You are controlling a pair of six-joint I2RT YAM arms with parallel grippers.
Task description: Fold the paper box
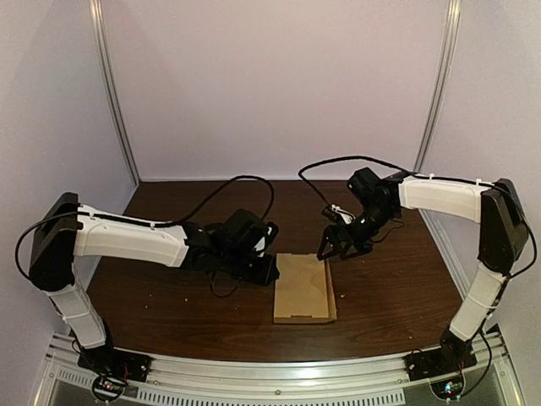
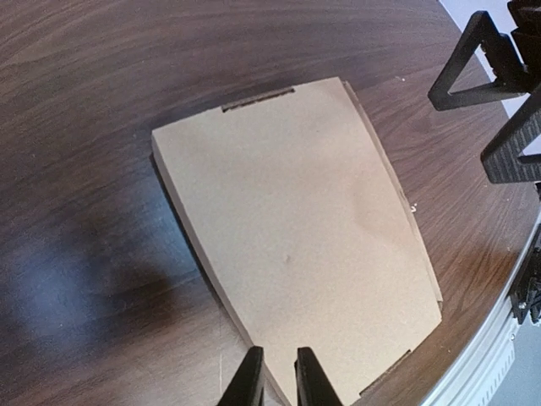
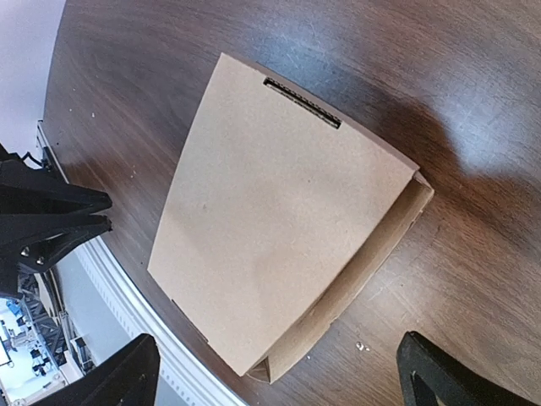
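The flat brown cardboard box point(image 1: 303, 288) looks folded shut. The left gripper point(image 2: 280, 381), almost closed, and the right gripper point(image 1: 341, 247), spread wide, both hold nothing. Probably only pressing the lid flat remains.

Flat paper box point(image 2: 296, 228) on dark table point(image 2: 93, 118), closed left tool point(image 2: 279, 359) at its edge
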